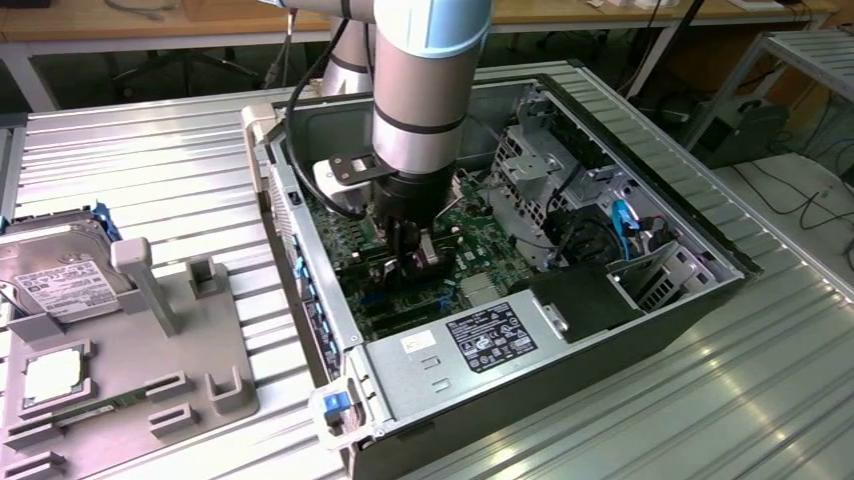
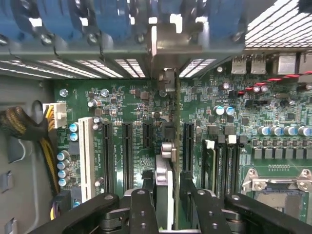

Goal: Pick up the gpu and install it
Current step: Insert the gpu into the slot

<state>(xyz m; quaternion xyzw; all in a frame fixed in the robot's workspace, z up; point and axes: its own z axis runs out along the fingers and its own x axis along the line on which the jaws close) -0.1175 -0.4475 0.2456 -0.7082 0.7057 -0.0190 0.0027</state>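
My hand (image 2: pixel 163 195) is down inside the open computer case (image 1: pixel 694 300), near the middle of the exterior view, and my fingers (image 2: pixel 141 204) are closed on the gpu (image 2: pixel 164 170), which I hold edge-on so that in the wrist view it reads as a thin upright sliver running from between my fingers toward the case's rear wall. Its silver bracket (image 2: pixel 165 48) stands at the top centre of that frame against the row of rear slot openings, and the card's lower edge lies along the motherboard (image 2: pixel 131 107), over a line between the black expansion slots (image 2: pixel 126 146). I judge the card light and stiff but fragile: a thin circuit board that will not bend kindly, with an edge connector that any skewed push could damage. The sound place to grip is where I have it, across the flat faces near the top edge, clear of the connector and the bracket. Much is hidden from me. My own arm (image 1: pixel 420 90) covers the card in the exterior view, so I cannot judge its tilt from there. In the wrist view my fingers cover the near end of the card, and I cannot tell whether the connector already sits in a slot or only rests above it, nor whether the bracket is seated.
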